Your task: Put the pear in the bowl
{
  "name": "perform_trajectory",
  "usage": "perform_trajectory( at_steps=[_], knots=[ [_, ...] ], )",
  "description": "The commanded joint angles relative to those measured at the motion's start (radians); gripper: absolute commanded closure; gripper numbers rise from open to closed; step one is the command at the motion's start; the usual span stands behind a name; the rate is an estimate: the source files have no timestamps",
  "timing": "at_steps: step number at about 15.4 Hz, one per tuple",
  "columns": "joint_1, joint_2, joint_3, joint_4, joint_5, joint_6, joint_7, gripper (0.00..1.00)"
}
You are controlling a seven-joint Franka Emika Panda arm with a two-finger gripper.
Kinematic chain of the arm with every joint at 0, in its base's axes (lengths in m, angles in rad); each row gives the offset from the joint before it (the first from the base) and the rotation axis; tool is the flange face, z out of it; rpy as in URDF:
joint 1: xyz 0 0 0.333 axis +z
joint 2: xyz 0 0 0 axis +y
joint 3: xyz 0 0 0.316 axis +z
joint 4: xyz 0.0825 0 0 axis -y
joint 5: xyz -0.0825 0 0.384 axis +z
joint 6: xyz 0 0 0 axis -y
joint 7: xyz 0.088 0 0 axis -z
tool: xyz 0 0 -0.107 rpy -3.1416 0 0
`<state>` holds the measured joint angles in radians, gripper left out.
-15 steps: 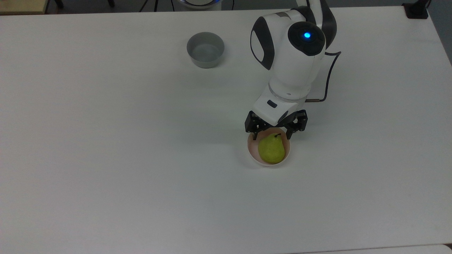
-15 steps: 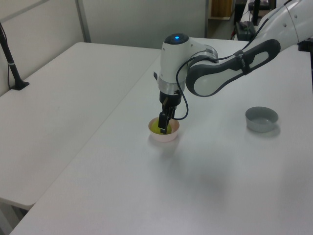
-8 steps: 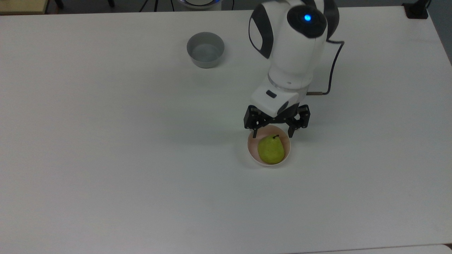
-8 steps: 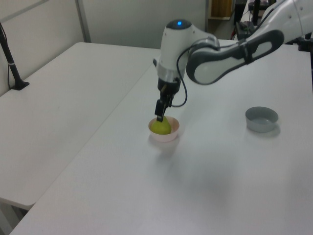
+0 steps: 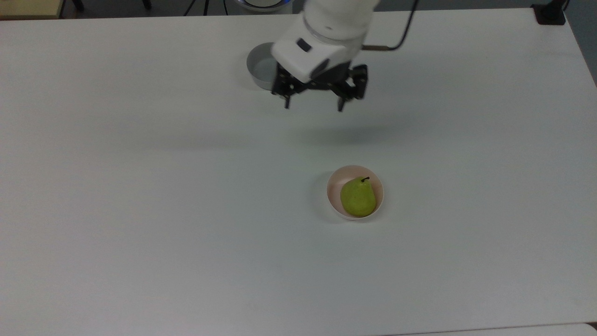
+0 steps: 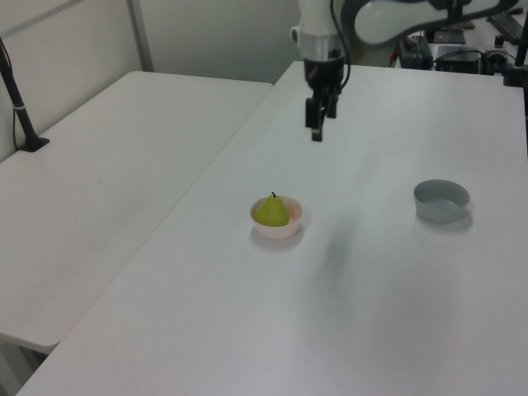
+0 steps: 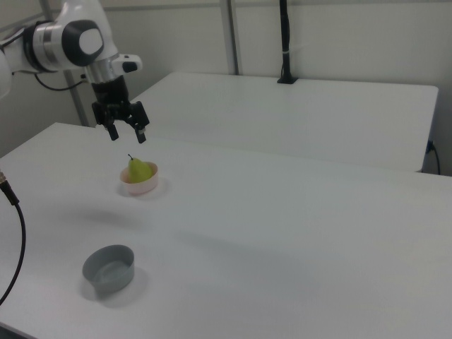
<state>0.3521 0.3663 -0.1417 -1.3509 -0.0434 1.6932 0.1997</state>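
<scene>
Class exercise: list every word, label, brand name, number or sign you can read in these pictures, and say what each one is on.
None: no readable text.
The pear, the pink bowl, the grey bowl, the white table and the open gripper all carry no lettering.

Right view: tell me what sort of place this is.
Probably a robotics lab or test room. Plain white tables stand against bare partition walls, a black pole clamp sits on the far table, and a white robot arm's hand hangs open above a yellow-green pear in a pale pink shallow bowl.
</scene>
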Motion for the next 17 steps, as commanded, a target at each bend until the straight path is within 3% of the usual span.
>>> perform_trajectory(
  at_steps=[1,7,17],
  knots=[
    [-0.082,-0.11,0.001,-0.095,0.013,-0.09,-0.123,0.0],
    [-0.206,-0.148,0.001,-0.109,0.011,-0.092,-0.172,0.0],
    [-0.234,-0.204,0.001,-0.137,0.011,-0.098,-0.172,0.0]
  ],
)
